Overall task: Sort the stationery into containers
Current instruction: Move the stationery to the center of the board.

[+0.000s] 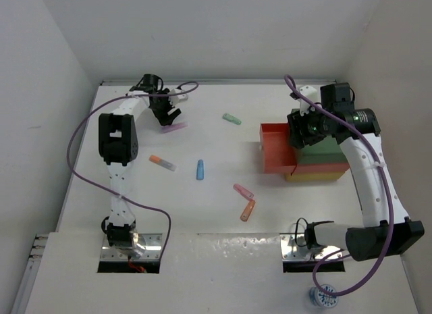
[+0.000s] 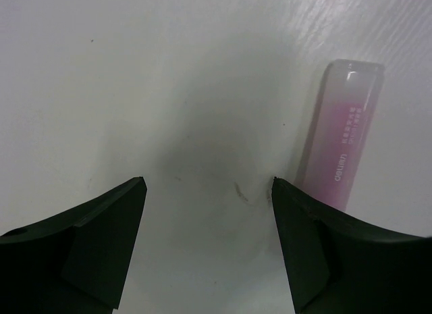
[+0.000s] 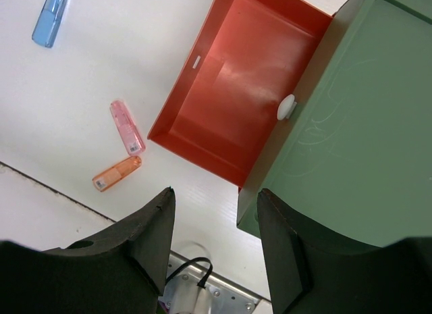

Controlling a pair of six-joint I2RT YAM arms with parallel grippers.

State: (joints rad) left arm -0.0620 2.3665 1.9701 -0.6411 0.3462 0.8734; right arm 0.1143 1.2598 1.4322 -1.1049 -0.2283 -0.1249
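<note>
Red-orange tray stands pulled out leftward from the stack, between the green tray above and the yellow tray below. Right gripper hangs over the red-orange tray's junction with the green tray, jaws apart, holding nothing. Left gripper is far left of the red-orange tray, near the table's back edge, jaws spread over bare surface and gripping nothing. A pale pink marker lies just outside its right finger; contact cannot be determined. Loose stationery, all left of the red-orange tray on the table: mint green marker toward the back, blue marker, orange marker with clear cap farther left, pink marker and orange marker nearest, ends close together.
</note>
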